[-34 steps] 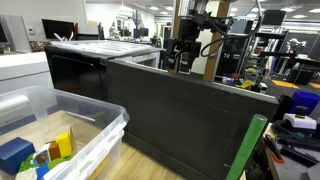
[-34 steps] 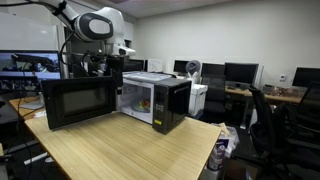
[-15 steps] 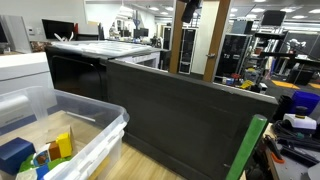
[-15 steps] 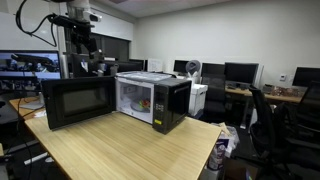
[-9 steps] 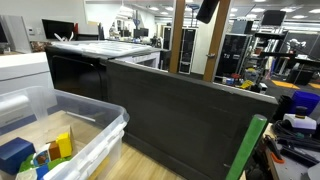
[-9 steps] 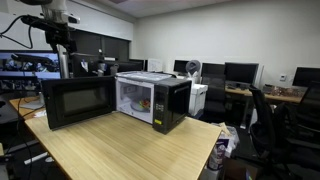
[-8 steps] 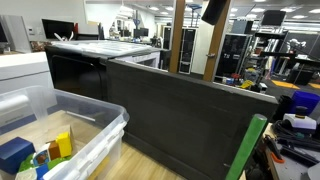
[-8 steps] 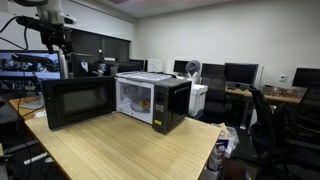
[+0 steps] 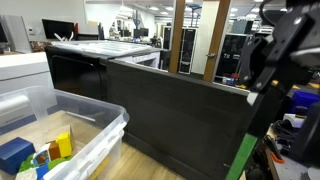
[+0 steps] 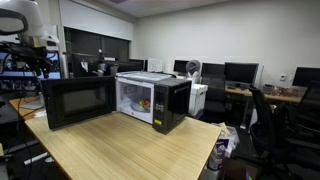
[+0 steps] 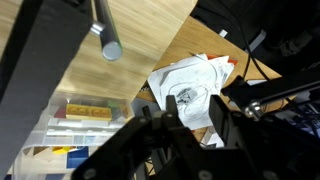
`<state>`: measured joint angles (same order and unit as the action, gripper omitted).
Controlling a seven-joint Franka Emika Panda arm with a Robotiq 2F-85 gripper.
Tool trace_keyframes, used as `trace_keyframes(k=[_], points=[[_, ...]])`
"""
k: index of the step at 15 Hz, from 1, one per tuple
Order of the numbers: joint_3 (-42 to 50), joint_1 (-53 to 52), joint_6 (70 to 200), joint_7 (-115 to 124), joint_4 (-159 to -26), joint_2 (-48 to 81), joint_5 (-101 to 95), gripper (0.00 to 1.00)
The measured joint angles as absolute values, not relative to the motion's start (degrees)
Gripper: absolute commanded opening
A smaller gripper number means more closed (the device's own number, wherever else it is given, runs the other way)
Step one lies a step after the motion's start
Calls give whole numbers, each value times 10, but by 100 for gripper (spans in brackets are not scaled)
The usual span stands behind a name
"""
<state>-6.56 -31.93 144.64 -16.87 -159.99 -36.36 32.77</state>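
Observation:
My gripper [image 11: 192, 118] hangs in the air off the table, close to the microwave's open door. Its two dark fingers [image 11: 222, 112] stand apart with nothing between them. Below them, in the wrist view, lie a crumpled white sheet with a dark drawing [image 11: 195, 85] and the wooden table's edge [image 11: 150, 40]. In an exterior view the arm [image 10: 25, 30] is at the far left, beside the microwave's open door [image 10: 75, 103]. The arm [image 9: 280, 60] is a large blur close to the camera in an exterior view.
A clear plastic bin [image 9: 85, 125] with coloured blocks [image 9: 15, 155] stands beside the dark microwave body [image 9: 190, 110]. The bin's blocks [image 11: 88, 110] and a grey cylinder [image 11: 106, 42] show in the wrist view. Office chairs [image 10: 265, 115] and desks stand behind the table [image 10: 120, 150].
The arm has swung away from above the microwave, out past the table's edge and close to one camera. The fingers have come nearer together.

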Motion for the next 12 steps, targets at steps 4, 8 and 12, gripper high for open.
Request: trace_keyframes(k=[4, 8, 12], points=[[-41, -339, 1568, -179, -1609, -294, 345, 0], [-20, -321, 1688, -172, -1604, -212, 344, 0], [-32, -222, 1763, -158, -1600, -139, 311, 0]])
